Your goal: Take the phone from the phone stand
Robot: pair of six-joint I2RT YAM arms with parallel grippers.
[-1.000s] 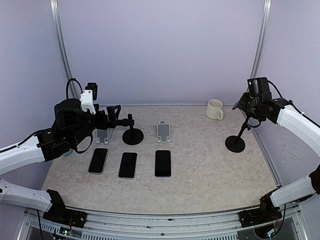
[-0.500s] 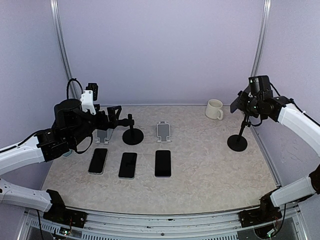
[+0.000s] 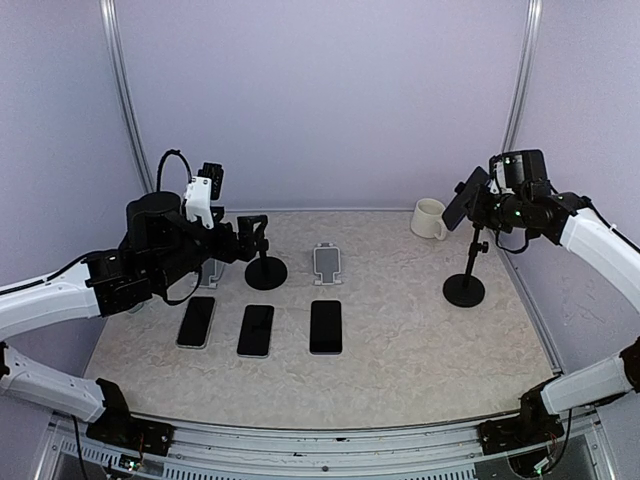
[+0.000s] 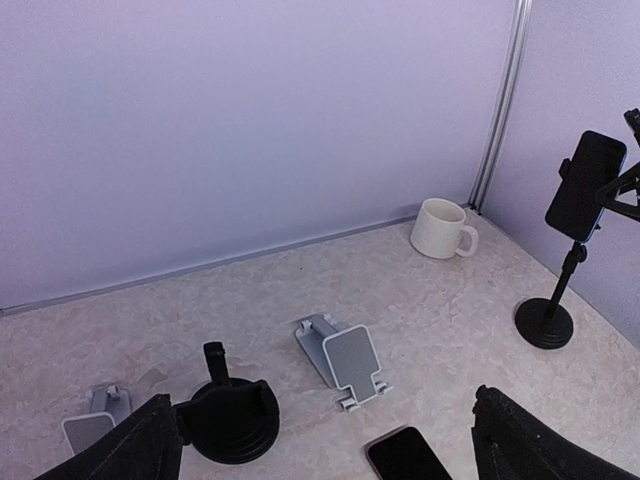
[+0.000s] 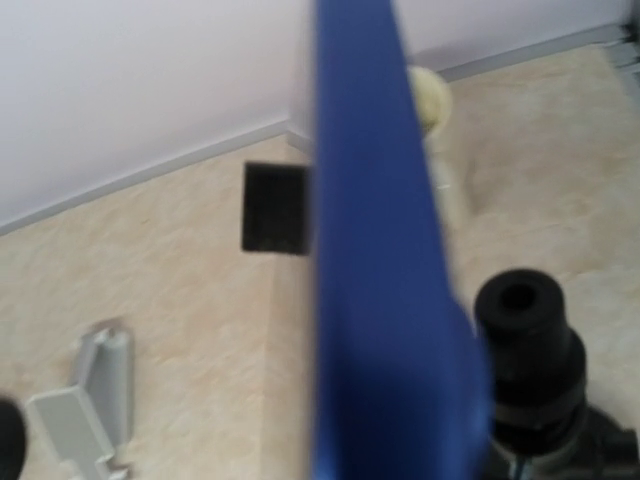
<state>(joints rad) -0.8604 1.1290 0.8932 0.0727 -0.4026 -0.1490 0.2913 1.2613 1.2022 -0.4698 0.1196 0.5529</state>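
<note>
**At the table's right rear: phone up on its stand, right fingers at it**

On the right side of the table [image 3: 400, 360], near the white mug [image 3: 429, 218], the phone [image 3: 455, 204] sits tilted at the head of the tall black phone stand [image 3: 465, 290], well above the surface. By our reading it is not yet off. The right gripper [image 3: 480, 203] is right at it. Its wrist view shows the phone's blue edge, close and blurred, so we cannot tell whether the fingers pinch it or merely flank it. The left gripper [image 3: 251, 232] hovers well apart over the left half of the table, fingers [image 4: 130, 450] spread wide, holding nothing.

Handling, as we judge it:
- **The phone:** a thin, rigid slab with no give, light enough for one gripper. The glass faces are likely slick, so the side edges offer surer purchase.
- **Where to hold:** across the two long edges, clear of the holder, with a firm but not crushing squeeze.
- **The stand:** this worries us more, with its slim pole, small round base and weight up top. If the holder bites, a sideways pull could tip or drag the whole stand, so the draw should follow the holder's open direction.
- **The risk:** a drop from that height could crack the screen.
</note>
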